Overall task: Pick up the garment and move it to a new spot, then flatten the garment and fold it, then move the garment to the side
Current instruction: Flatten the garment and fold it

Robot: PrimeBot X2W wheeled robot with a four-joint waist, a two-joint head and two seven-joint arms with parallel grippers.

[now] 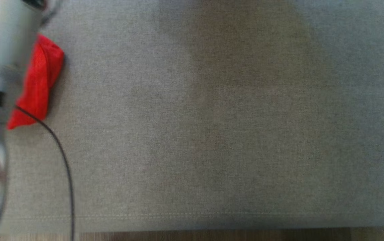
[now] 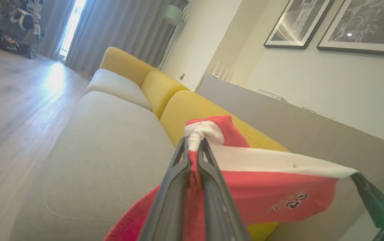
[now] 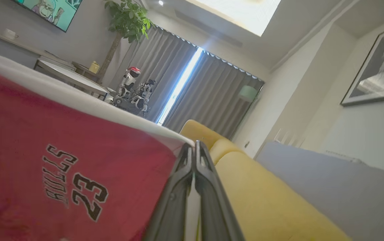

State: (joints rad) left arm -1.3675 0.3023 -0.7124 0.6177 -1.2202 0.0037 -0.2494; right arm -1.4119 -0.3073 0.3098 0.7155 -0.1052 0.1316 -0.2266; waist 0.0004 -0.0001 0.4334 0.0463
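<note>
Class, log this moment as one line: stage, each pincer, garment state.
stage: garment gripped | left pincer: shut on garment | right pincer: shut on garment | garment: stretched between both pincers, print showing

Small red bundle (image 1: 37, 83) is lying on grey seat (image 1: 212, 117), far left in head view. Yellow back cushions (image 2: 158, 87) are lining the seat's rear. Framed pics (image 2: 299, 23) hanging on wall, curtains (image 3: 218, 97) letting light thru a gap, plant (image 3: 128, 20) standing nr TV (image 3: 48, 11).
</note>
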